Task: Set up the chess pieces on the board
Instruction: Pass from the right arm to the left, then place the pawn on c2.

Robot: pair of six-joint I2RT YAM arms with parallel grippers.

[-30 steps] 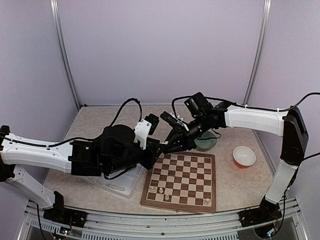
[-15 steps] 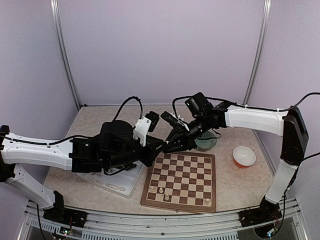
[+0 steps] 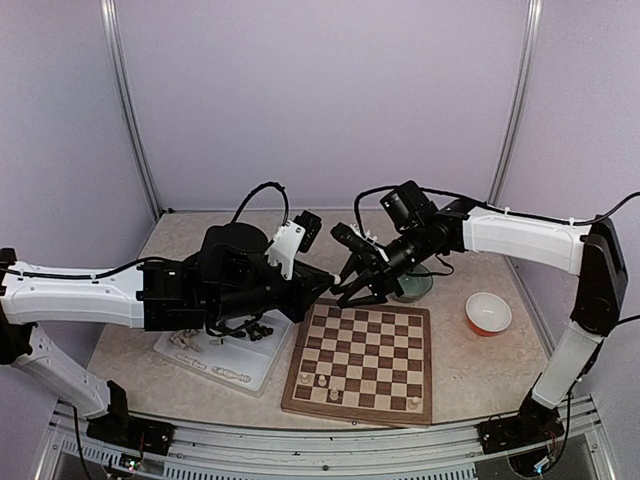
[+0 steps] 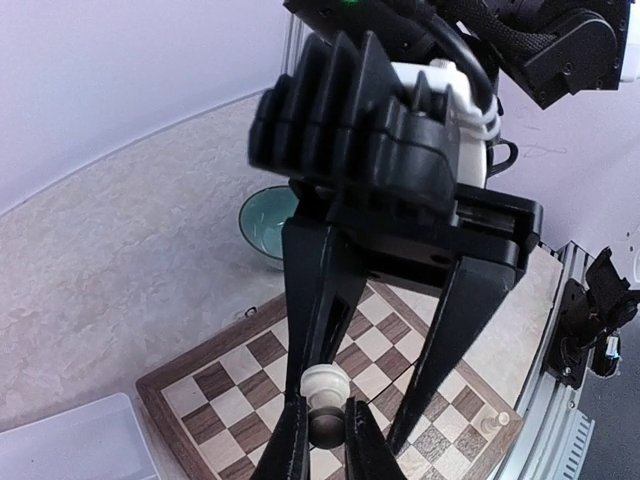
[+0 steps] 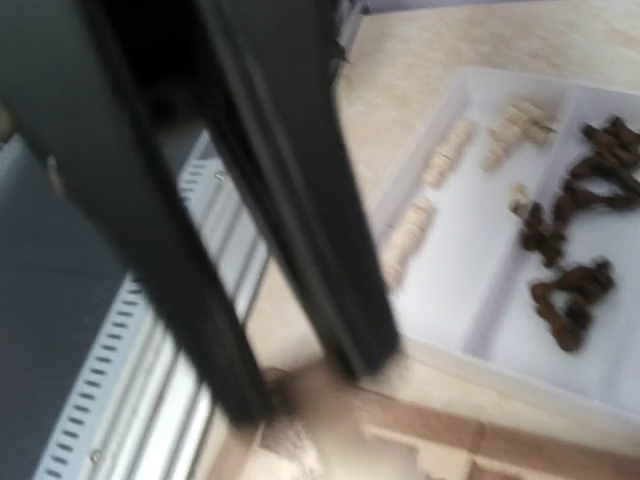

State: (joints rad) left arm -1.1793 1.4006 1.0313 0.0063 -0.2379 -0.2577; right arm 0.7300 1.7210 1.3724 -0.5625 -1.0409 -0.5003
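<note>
**Transferring a Piece Between Grippers Above the Board**

The left gripper [image 4: 322, 432] is pinched narrow on a cream piece [image 4: 324, 384]. It grips the head end, so the wider base sticks out exposed beyond the fingertips. The right gripper [image 3: 350, 294] has its jaws spread wide, with one finger on either side of the piece and apparently clear of it.

Both grippers meet in the air over the 11 o'clock corner of the board [image 3: 375, 345]. This arrangement suggests a handover or a regrip, with the left hold carrying the piece alone.

The tray [image 3: 262, 368], at 9 o'clock from the board, holds the loose pieces [image 5: 560, 290]. Only a few standing pieces [image 3: 321, 381] occupy the near rows, towards 6 o'clock. Set-up is therefore judged to be at an early stage.
</note>
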